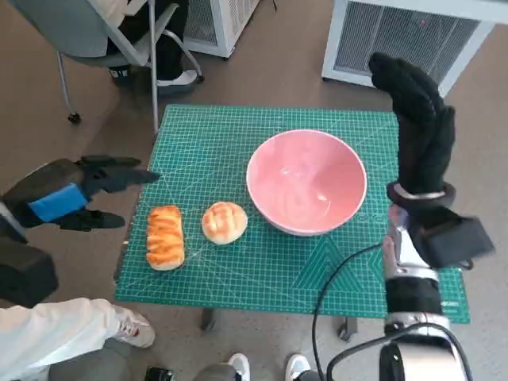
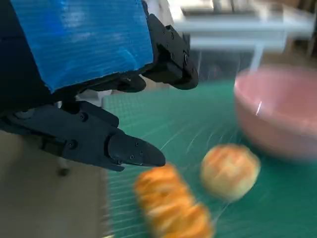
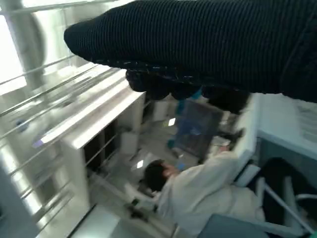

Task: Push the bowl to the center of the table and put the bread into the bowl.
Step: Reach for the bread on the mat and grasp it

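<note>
A pink bowl (image 1: 306, 191) (image 2: 277, 111) stands empty near the middle of the green cutting mat (image 1: 206, 143), a little right of centre. Two breads lie left of it: a round bun (image 1: 224, 222) (image 2: 230, 170) close to the bowl and a long braided loaf (image 1: 165, 236) (image 2: 171, 206) further left. My left hand (image 1: 83, 192) (image 2: 94, 84) hovers off the mat's left edge, fingers apart, holding nothing. My gloved right hand (image 1: 421, 131) (image 3: 198, 44) is raised upright beside the bowl's right side, fingers stretched, not touching it.
A grey chair (image 1: 95, 40) with a seated person stands beyond the table's far left corner. White cabinets (image 1: 405, 36) stand at the back. A person's trouser leg and shoes show at the front. A black cable (image 1: 333, 286) crosses the mat's front right.
</note>
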Robot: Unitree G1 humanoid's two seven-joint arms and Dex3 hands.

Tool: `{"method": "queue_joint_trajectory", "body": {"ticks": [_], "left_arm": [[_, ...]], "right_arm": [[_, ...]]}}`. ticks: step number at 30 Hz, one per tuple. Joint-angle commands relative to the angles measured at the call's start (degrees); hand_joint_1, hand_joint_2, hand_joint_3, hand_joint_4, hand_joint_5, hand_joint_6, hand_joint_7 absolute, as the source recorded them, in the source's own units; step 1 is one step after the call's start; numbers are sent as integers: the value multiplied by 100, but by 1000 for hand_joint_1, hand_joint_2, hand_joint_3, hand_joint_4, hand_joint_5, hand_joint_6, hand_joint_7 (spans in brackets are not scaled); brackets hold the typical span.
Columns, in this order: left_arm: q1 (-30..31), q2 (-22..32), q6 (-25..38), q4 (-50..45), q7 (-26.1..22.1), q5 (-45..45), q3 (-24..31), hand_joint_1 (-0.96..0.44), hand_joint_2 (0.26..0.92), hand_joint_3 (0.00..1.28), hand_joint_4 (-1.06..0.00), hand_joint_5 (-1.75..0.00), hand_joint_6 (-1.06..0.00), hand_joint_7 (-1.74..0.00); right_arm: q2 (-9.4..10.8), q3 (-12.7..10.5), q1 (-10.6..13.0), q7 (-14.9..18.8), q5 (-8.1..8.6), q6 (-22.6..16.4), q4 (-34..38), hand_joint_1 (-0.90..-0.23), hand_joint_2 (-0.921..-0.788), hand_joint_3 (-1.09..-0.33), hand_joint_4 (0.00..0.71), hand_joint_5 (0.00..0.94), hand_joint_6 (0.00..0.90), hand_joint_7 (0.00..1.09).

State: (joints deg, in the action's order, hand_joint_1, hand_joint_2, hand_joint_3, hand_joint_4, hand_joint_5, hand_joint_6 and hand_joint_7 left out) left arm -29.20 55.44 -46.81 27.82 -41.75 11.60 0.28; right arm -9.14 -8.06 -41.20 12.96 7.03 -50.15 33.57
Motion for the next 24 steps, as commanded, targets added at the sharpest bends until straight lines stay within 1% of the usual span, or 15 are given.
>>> {"method": "queue_joint_trajectory", "body": {"ticks": [1, 2, 5, 9, 14, 17, 24], "left_arm": [[-369, 236, -455, 156, -53, 523, -380, -84, 829, 1, -400, 0, -522, -35], [-416, 255, -538, 176, -37, 626, -449, -76, 816, 0, -389, 0, -506, -24], [-529, 314, -719, 113, 19, 1000, -652, -80, 792, 0, -373, 0, -476, -8], [-669, 330, -942, 51, 111, 1441, -893, -139, 770, 0, -353, -1, -448, -3], [-792, 177, -1167, 261, 275, 1583, -1103, -168, 751, 0, -352, -4, -458, -10], [-849, 27, -1294, 522, 470, 1634, -1216, -166, 741, 0, -359, -7, -470, -15], [-971, -257, -1436, 1046, 868, 1897, -1499, -154, 730, 0, -378, -11, -490, -19]], "right_arm": [[-63, 147, 376, 218, 156, 221, -605, -397, -921, -530, 405, 12, 48, 793], [-62, 166, 423, 232, 160, 265, -711, -400, -921, -528, 407, 13, 46, 800], [-66, 219, 572, 203, 76, 388, -1051, -406, -921, -528, 410, 14, 34, 828], [-78, 266, 717, 173, -9, 506, -1372, -408, -921, -528, 411, 14, 26, 845], [-91, 293, 844, 142, -75, 639, -1627, -403, -921, -532, 410, 14, 22, 855], [-94, 291, 900, 123, -109, 712, -1731, -403, -921, -533, 410, 14, 20, 859], [-92, 297, 1011, 118, -105, 784, -1909, -401, -921, -538, 409, 14, 3, 888]]}}
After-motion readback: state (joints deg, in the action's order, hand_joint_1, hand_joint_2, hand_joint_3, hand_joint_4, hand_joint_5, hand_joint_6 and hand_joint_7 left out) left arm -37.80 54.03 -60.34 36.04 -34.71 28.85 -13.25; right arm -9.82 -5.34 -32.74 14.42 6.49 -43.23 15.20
